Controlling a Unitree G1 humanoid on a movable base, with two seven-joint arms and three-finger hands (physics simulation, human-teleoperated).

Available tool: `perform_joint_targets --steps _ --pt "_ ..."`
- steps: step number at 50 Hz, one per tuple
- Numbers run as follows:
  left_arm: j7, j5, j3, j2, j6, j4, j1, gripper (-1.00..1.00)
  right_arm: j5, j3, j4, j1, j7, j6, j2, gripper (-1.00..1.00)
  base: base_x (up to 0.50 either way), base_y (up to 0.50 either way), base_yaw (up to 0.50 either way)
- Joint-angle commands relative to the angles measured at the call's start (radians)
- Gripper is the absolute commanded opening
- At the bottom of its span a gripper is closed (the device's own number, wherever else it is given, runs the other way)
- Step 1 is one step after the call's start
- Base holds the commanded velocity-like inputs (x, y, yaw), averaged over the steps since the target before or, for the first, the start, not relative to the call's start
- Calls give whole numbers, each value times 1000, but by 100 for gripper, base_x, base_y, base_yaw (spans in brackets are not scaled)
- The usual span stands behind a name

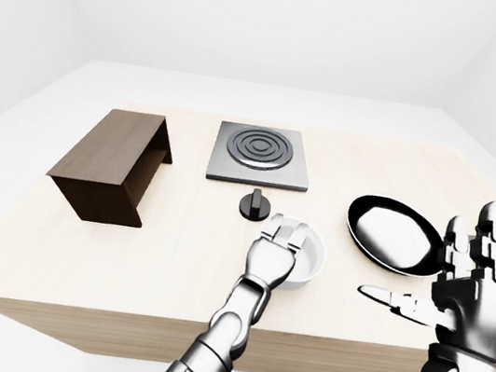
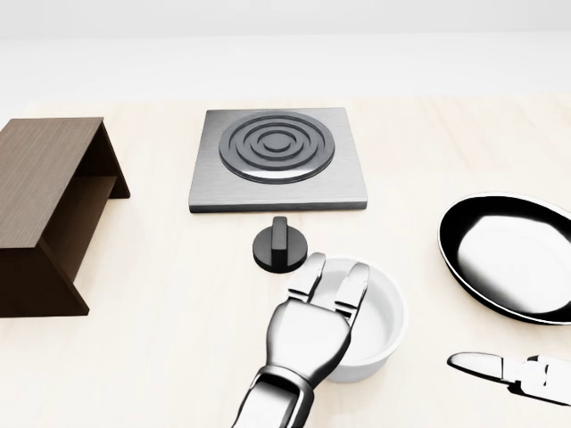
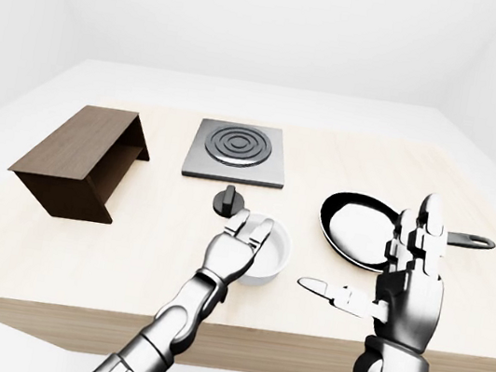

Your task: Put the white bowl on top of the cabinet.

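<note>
Left hand (image 2: 312, 334) covers white bowl (image 2: 379, 325) near rim; grip unclear.

Hob (image 2: 277, 159), knob (image 2: 279, 247), pan (image 2: 511, 257); maybe steel.

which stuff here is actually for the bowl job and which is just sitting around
For the job:
round white bowl
dark brown wooden cabinet
left hand, fingers over the bowl's rim

Just lying about:
square grey hob plate
black round knob
black frying pan
</note>
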Motion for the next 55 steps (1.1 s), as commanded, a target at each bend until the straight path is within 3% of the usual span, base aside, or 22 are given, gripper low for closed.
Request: perform_joint_targets --steps 1,26,28,55 --pt "6 2 8 -6 0 51 -26 100 0 1 1 0 0 0 -1 100 0 0 0" --pt "37 6 10 -21 0 130 -48 100 1 2 8 -3 -2 0 -4 100 0 0 0" --pt "37 9 8 -19 0 128 -46 -100 0 3 7 -2 -2 0 -2 100 0 0 0" --pt "33 15 8 -23 0 120 -49 -100 -2 6 8 0 -4 0 -3 100 0 0 0"
